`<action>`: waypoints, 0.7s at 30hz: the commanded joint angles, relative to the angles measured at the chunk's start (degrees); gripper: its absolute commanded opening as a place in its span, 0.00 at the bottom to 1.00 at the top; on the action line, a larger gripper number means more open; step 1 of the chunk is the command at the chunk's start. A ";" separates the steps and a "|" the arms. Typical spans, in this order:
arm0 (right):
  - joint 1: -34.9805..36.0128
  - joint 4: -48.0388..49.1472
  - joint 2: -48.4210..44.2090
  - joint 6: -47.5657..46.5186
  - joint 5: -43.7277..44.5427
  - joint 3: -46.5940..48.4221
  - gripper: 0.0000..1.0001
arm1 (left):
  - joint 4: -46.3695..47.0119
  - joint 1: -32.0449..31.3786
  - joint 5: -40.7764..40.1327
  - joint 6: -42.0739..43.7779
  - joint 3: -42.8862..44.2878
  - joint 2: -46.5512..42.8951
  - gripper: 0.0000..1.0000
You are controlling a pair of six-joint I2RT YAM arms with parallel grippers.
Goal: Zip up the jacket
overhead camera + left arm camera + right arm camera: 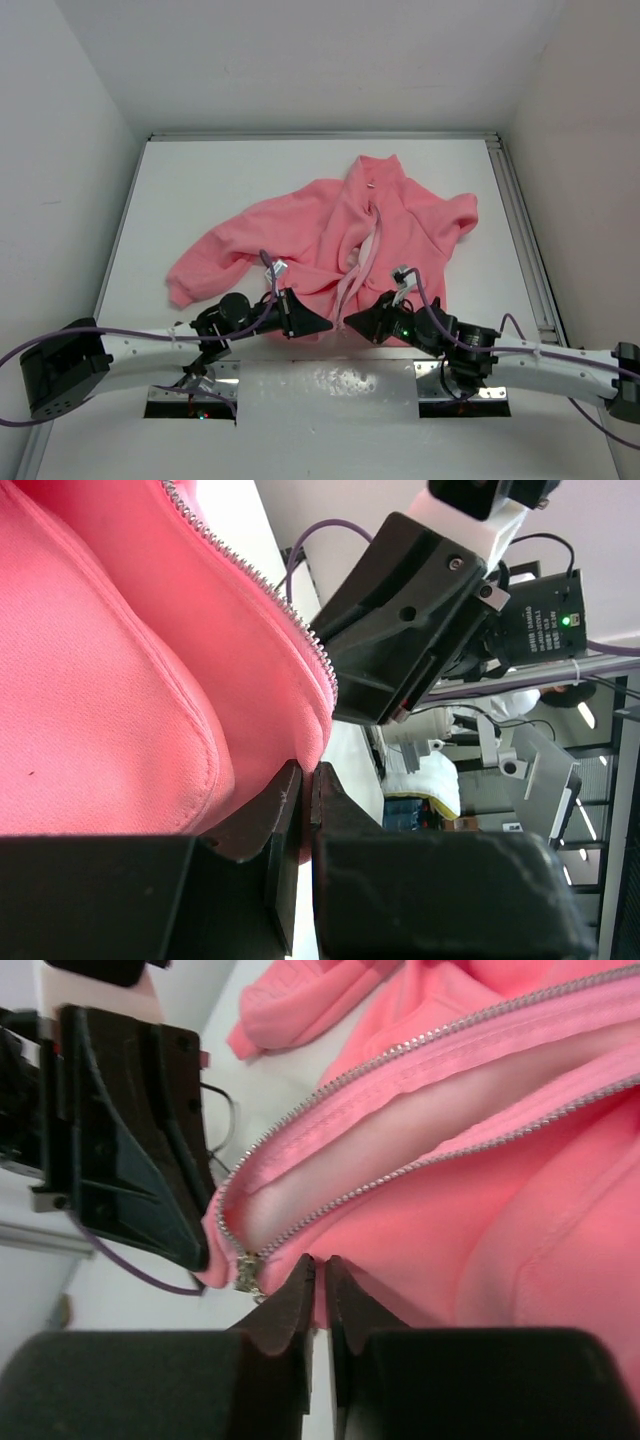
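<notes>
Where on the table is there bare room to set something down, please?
The table is bare at far left, between the back wall and the jacket, and beside the right rail. It is crowded at the near hem, where the left gripper and right gripper meet.

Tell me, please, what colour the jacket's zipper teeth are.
Silvery zipper teeth, clearest in the right wrist view.
</notes>
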 commanded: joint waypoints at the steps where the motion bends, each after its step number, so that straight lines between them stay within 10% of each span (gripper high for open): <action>1: 0.05 -7.48 -2.06 -7.02 1.90 5.53 0.09 | 2.26 -0.63 1.87 -0.13 0.13 -2.21 0.00; 11: 0.14 -34.24 7.42 -25.57 -9.62 18.98 0.63 | -2.13 -0.63 -1.03 -0.05 1.88 -2.84 0.00; 19: 0.23 -32.68 8.84 -28.57 -11.20 19.26 0.71 | -3.10 -0.63 -2.79 -1.01 0.83 -3.71 0.00; 21: 0.23 -30.56 7.70 -27.95 -13.20 18.38 0.60 | -3.10 -0.54 -3.66 -1.10 0.83 -3.27 0.00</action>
